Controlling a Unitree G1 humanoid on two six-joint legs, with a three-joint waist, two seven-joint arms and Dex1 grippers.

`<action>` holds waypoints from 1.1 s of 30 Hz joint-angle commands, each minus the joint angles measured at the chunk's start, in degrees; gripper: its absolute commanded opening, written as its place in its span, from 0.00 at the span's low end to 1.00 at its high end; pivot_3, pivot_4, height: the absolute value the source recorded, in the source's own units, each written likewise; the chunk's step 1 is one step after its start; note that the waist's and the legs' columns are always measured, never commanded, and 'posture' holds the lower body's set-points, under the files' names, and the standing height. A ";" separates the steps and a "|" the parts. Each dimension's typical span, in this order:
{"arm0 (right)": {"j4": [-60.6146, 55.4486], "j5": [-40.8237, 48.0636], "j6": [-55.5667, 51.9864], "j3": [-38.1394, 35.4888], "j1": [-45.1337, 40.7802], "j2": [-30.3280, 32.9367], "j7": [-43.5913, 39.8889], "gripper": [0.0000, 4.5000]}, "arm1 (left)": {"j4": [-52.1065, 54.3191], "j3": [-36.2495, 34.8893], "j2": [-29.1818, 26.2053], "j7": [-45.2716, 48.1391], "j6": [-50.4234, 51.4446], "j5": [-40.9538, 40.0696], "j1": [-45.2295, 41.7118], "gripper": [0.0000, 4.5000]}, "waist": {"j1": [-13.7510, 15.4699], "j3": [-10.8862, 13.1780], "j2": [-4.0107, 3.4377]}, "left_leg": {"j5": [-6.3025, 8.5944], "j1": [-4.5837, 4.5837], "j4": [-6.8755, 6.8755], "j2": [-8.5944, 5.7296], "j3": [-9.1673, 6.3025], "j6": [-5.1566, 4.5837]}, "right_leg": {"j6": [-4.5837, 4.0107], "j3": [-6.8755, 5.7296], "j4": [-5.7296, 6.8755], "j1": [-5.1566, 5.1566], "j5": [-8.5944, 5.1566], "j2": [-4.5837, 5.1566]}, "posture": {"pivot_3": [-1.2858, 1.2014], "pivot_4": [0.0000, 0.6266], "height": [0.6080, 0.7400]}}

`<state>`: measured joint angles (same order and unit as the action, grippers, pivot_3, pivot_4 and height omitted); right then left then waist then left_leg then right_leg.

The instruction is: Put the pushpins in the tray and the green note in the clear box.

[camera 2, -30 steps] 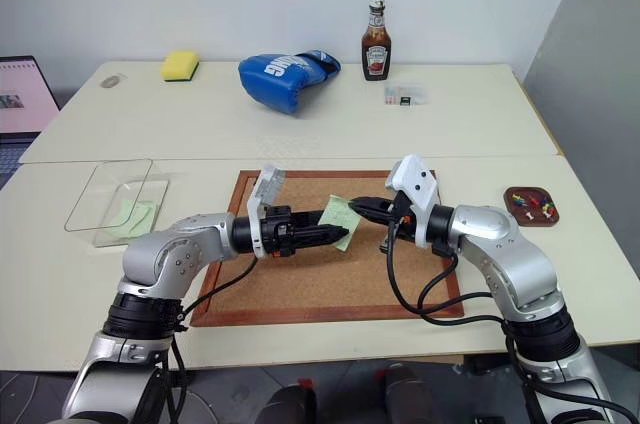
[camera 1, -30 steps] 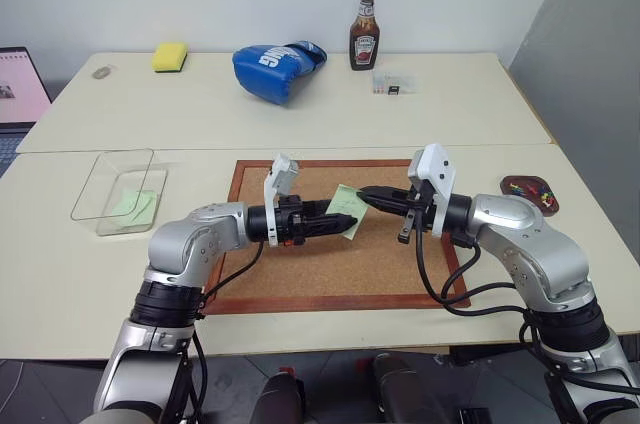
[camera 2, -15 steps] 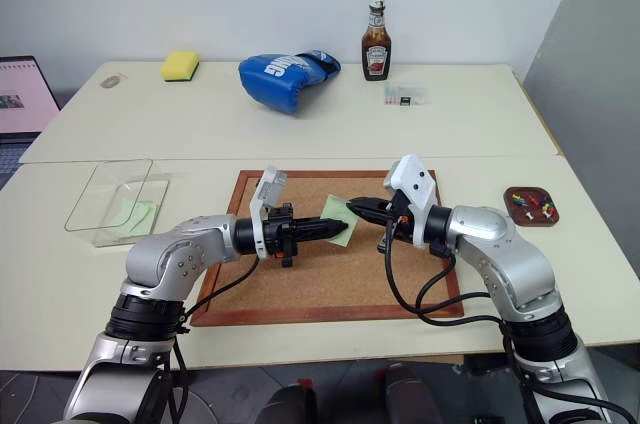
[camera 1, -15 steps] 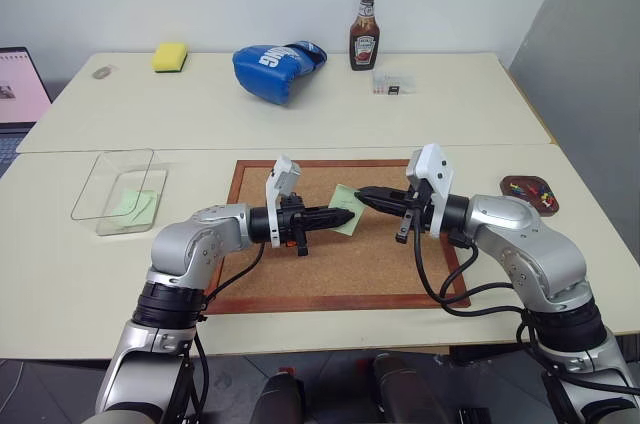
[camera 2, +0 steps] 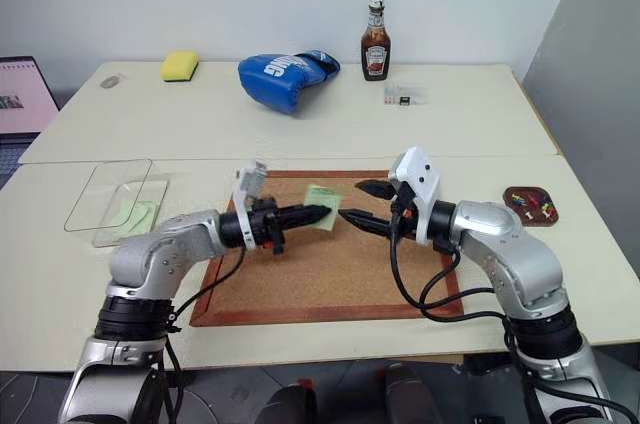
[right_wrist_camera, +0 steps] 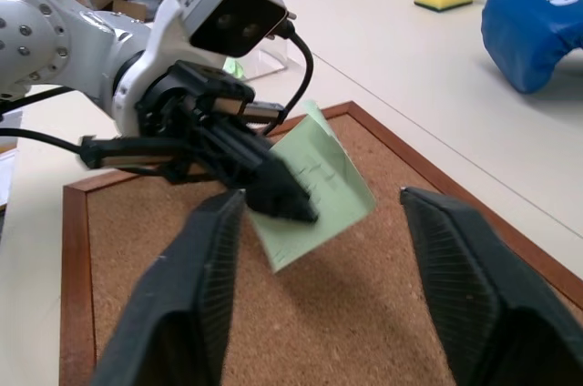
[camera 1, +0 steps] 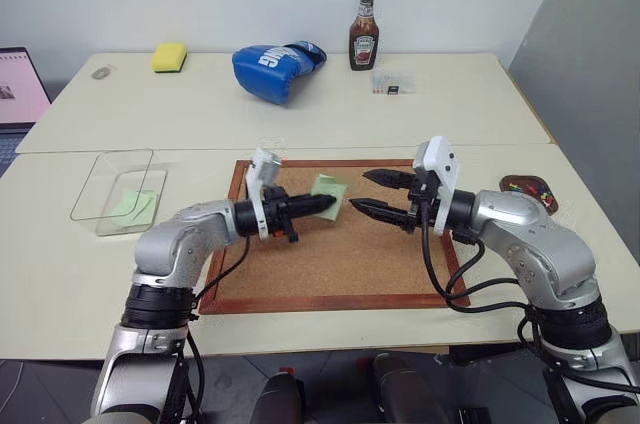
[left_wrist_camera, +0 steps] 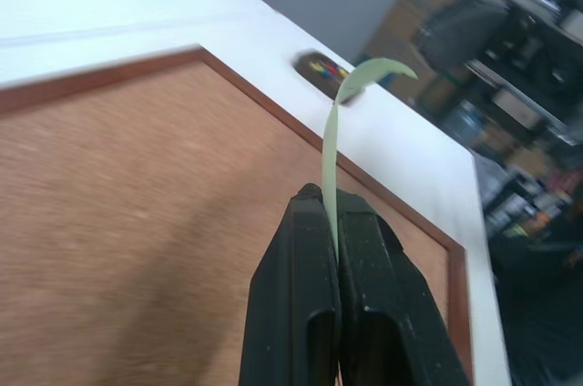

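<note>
I have the left gripper [camera 1: 334, 205] pinched shut on the green note [camera 1: 327, 189], holding it by one edge above the cork board [camera 1: 340, 264] — in the left wrist view the slip [left_wrist_camera: 335, 131] stands up from between the two pressed-together fingers and curls over at its top. The right gripper [camera 1: 376, 191] sits just beside it over the board, its two fingers spread wide apart and holding nothing; from its wrist camera I see the note [right_wrist_camera: 319, 187] hanging in the gap between them, touched by neither. The clear box [camera 1: 118, 191] lies well off toward my left side on the table, with another pale green slip [camera 1: 132, 206] already inside it. The tray [camera 1: 530, 192] rests on the table beyond the board's right edge, near the right arm — small coloured pushpins [camera 1: 541, 194] lie in it, though I can't count them.
</note>
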<state>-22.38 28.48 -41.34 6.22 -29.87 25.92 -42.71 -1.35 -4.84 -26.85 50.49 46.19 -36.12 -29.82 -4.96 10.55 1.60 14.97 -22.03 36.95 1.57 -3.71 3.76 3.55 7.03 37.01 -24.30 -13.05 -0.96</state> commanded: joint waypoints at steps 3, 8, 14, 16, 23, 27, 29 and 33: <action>-3.28 8.51 -4.59 -2.59 -5.48 -6.83 4.24 0.95 | -3.66 -13.10 -6.18 -11.86 -9.02 5.10 -2.13 0.00 | -0.34 0.02 0.03 | 0.00 0.02 0.00 0.02 -0.01 0.00 | -0.01 -0.01 0.02 0.00 0.00 -0.02 | 0.52 0.24 1.00; -3.71 13.57 -7.86 -2.98 -9.42 -12.06 7.43 0.95 | -3.18 -17.96 -9.25 -21.51 -14.99 10.66 -0.44 0.00 | 0.19 0.03 0.01 | 0.00 -0.05 -0.06 0.10 -0.10 0.00 | -0.09 -0.10 0.03 -0.09 0.02 -0.04 | 0.52 0.24 1.00; -1.85 13.60 -6.94 -0.28 -11.96 -14.03 6.66 0.95 | -5.25 -22.55 -7.80 -39.60 -23.82 21.28 3.88 0.00 | 0.73 0.00 0.07 | 0.01 -0.30 0.02 -0.05 -0.27 0.03 | -0.08 -0.29 -0.11 -0.06 0.03 0.16 | 0.52 0.24 1.00; -1.14 13.04 -6.19 0.24 -12.02 -13.63 6.07 0.95 | -6.07 -23.31 -7.04 -44.96 -23.17 23.69 4.65 0.00 | 0.81 0.00 0.07 | 0.01 -0.32 0.02 -0.02 -0.37 0.03 | -0.09 -0.40 -0.08 -0.08 0.03 0.14 | 0.52 0.24 1.00; -0.25 11.75 -4.69 0.41 -11.96 -12.81 6.41 0.95 | -8.89 -23.98 -5.38 -48.91 -22.60 23.65 4.02 0.16 | 0.87 0.00 0.07 | 0.00 -0.37 0.04 -0.02 -0.54 0.05 | -0.10 -0.59 -0.01 -0.07 0.03 0.12 | 0.52 0.24 1.00; -1.00 11.62 -4.83 0.20 -11.47 -12.36 6.86 0.95 | -12.27 -23.33 -5.84 -49.32 -23.15 24.08 2.45 0.33 | 0.85 0.00 0.07 | -0.01 -0.39 0.04 -0.02 -0.61 0.05 | -0.11 -0.67 -0.01 -0.07 0.04 0.11 | 0.52 0.24 1.00; -1.26 11.53 -4.91 -0.06 -11.30 -12.09 7.26 0.95 | -13.53 -22.75 -5.95 -48.80 -23.78 24.20 1.74 0.41 | 0.82 0.00 0.07 | -0.01 -0.39 0.03 -0.02 -0.62 0.05 | -0.11 -0.69 0.00 -0.07 0.04 0.11 | 0.52 0.24 1.00; -1.60 11.01 -4.94 -0.66 -10.55 -11.36 8.23 0.95 | -13.50 -20.50 -6.20 -46.97 -25.51 24.94 0.42 0.57 | 0.82 0.00 0.07 | -0.01 -0.44 0.03 -0.01 -0.67 0.05 | -0.25 -0.75 -0.02 -0.07 0.13 0.12 | 0.52 0.24 1.00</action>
<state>-21.93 39.47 -47.02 6.86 -40.70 14.24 -35.03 -16.44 -26.65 -31.63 2.34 23.03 -12.22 -27.98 -4.14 10.55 1.67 14.96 -22.49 36.99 1.55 -4.42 3.81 3.29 6.25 36.98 -24.37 -12.93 -0.84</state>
